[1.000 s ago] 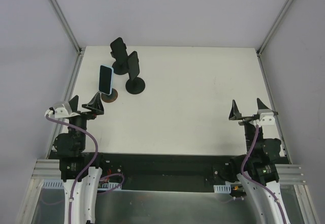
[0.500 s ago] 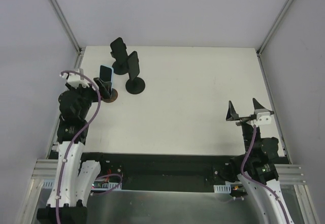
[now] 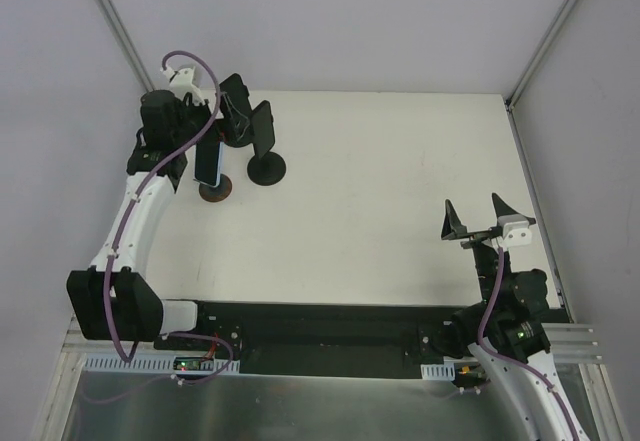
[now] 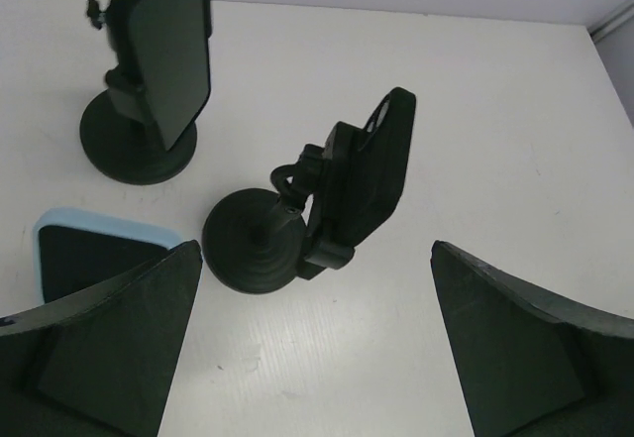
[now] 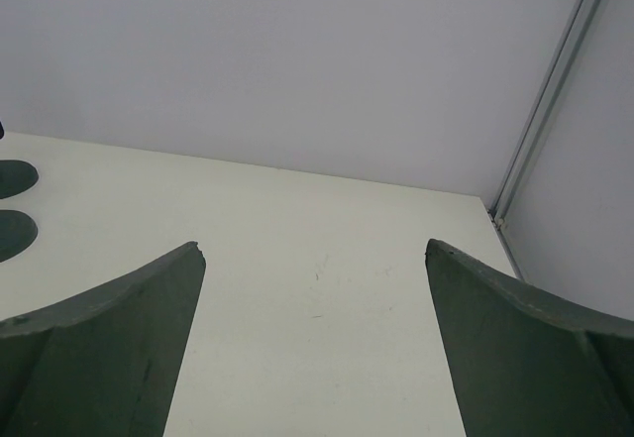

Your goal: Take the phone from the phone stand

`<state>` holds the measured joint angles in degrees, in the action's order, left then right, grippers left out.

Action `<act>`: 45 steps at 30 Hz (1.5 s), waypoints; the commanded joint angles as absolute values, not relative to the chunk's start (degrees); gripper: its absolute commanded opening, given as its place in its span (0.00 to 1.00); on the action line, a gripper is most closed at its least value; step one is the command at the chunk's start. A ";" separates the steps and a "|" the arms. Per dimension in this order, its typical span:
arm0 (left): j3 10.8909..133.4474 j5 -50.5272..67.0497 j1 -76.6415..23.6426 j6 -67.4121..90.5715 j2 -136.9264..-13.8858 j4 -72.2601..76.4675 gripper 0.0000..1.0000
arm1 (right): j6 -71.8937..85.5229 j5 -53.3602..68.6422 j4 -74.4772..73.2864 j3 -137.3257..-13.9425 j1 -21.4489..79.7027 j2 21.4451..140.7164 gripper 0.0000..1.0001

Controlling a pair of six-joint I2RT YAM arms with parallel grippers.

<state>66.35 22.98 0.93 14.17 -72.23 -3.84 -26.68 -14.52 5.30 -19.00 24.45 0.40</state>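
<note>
Phone: the phone (image 3: 208, 164) sits in its phone stand (image 3: 215, 190), just left of a black stand (image 3: 264, 146) that holds a black phone.
Pointing: its long axis is near upright with the top tipped back, and the dark screen faces upward.
Handling: we judge it stiff, light and slick on the glass. We would pinch its light-blue long edges above the cradle.
Left gripper: the left gripper (image 4: 315, 254) has its fingers spread wide and holds nothing. It hovers over the phone, left of the black stand.
Right gripper: the right gripper (image 3: 478, 219) is spread wide and empty, well right of the black stand.

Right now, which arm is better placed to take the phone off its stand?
Left. The left pincer, open, is right at the phone, whose blue case shows in its wrist view. The right pincer, also open, is far across the table.
</note>
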 commanded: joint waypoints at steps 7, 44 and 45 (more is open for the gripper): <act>75.58 9.58 -7.65 5.54 -82.95 -4.57 0.94 | -27.60 -16.35 7.56 -19.86 25.66 -10.90 0.96; 72.24 -21.60 -37.58 16.61 -76.37 -6.33 0.00 | -27.25 -14.59 5.71 -20.83 26.02 -10.90 0.96; 72.86 -23.88 -39.27 17.39 -76.72 -6.59 0.00 | -27.25 -14.59 5.63 -20.92 25.93 -10.81 0.96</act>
